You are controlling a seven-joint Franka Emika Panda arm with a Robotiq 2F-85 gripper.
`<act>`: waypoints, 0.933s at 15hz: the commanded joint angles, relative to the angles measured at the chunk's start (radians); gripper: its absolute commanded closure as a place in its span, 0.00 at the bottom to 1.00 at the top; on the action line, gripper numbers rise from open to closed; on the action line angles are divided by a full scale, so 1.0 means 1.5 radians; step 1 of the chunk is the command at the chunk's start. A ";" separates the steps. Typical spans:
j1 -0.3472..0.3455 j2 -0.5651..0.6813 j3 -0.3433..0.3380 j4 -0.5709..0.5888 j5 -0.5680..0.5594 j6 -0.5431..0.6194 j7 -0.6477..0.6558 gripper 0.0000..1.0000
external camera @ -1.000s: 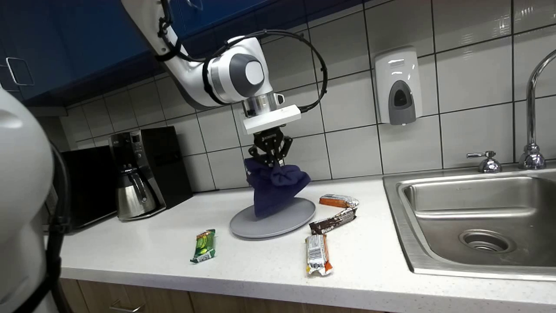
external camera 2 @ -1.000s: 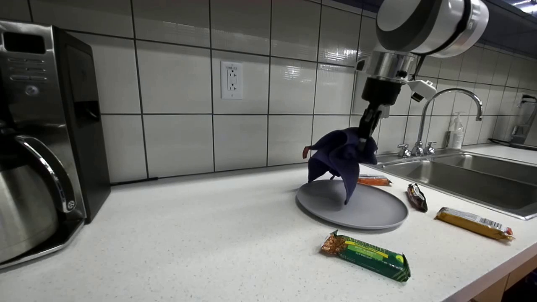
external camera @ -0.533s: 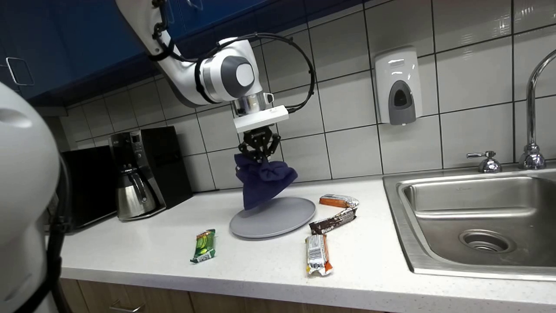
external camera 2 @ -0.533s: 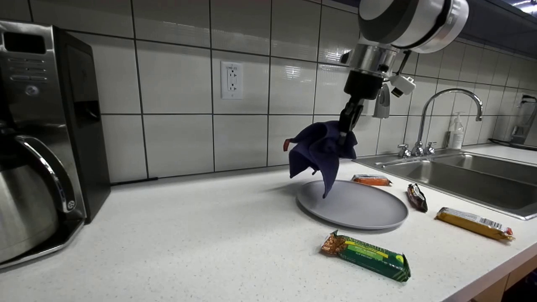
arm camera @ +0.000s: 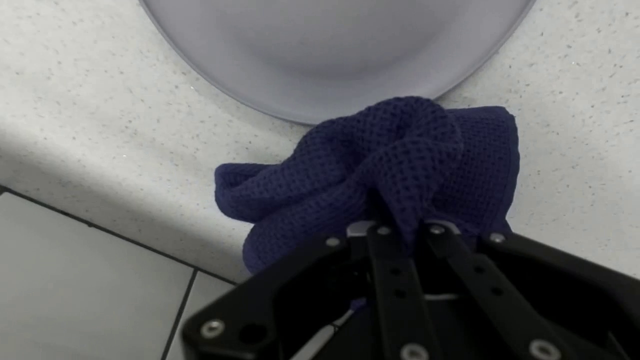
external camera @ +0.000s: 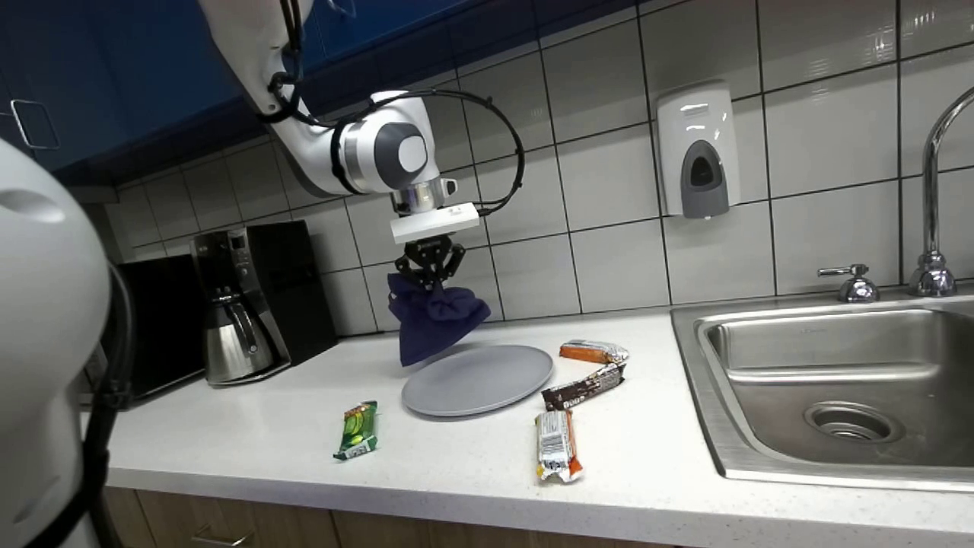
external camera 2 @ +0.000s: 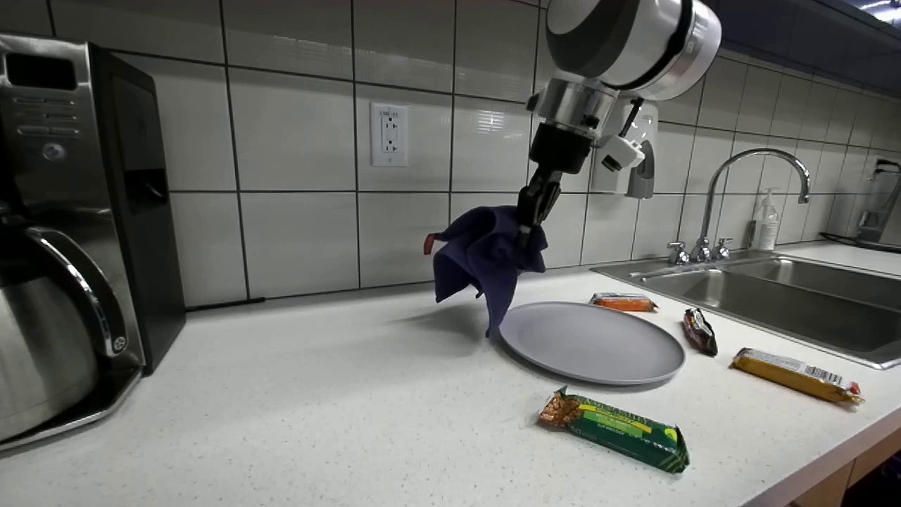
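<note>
A dark purple woven cloth (external camera: pixel 435 326) hangs bunched from my gripper (external camera: pixel 432 283), which is shut on it. Its folds and a pointed lower corner droop below the fingers, and a small red tag (external camera 2: pixel 429 243) sticks out at one side. In the wrist view the cloth (arm camera: pixel 320 175) is pinched between the fingertips of the gripper (arm camera: pixel 407 231) and hides their ends. The round grey plate (external camera 2: pixel 598 345) lies flat on the counter. The cloth's lowest tip hangs by the plate's edge on the coffee maker side; whether they touch I cannot tell.
Several wrapped bars lie around the plate: a green one (external camera 2: pixel 619 429), a yellow one (external camera 2: pixel 795 377), a dark brown one (external camera: pixel 584 387) and an orange one (external camera: pixel 592 352). A coffee maker (external camera: pixel 243 304) stands at one side, a steel sink (external camera: pixel 761 380) at the other. A tiled wall (external camera 2: pixel 295 239) backs the counter.
The gripper has carried the cloth leftward in both exterior views, from over the plate to its edge nearer the coffee maker. Plate and bars have stayed put.
</note>
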 commanded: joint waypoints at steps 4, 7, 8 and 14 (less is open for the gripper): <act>-0.003 0.083 0.037 0.060 -0.003 0.020 0.016 0.98; -0.003 0.112 0.039 0.066 -0.017 0.027 0.026 0.98; -0.004 0.121 0.040 0.070 -0.020 0.029 0.028 0.98; 0.004 0.164 0.038 0.106 -0.056 0.029 0.058 0.98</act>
